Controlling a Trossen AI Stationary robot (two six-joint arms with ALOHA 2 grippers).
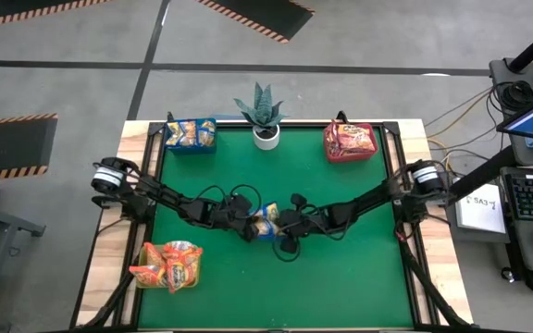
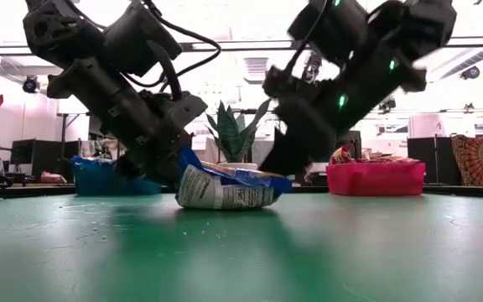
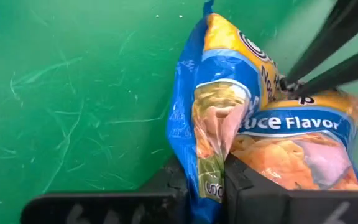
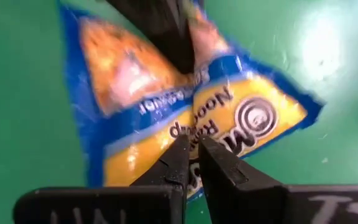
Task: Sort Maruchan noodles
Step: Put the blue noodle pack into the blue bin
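Noodles (image 1: 266,223), a blue-edged yellow packet, lie at the frame's centre, pinched by my left claw (image 1: 249,228) only. Much looks sorted: packets fill the blue bin (image 1: 191,135) upper left and red bin (image 1: 350,141) upper right. A yellow bin of packets sits lower left.

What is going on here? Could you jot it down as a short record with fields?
Scene: green table with two robot arms
Item being handled: blue-edged yellow noodle packet at the table's middle
Left gripper: jaws pinched shut on one end of the packet
Right gripper: jaws shut, empty, at the packet
Blue bin: far left, holds packets
Red bin: far right, holds packets
Yellow bin: orange and red packets, near left
Plant: far edge, middle
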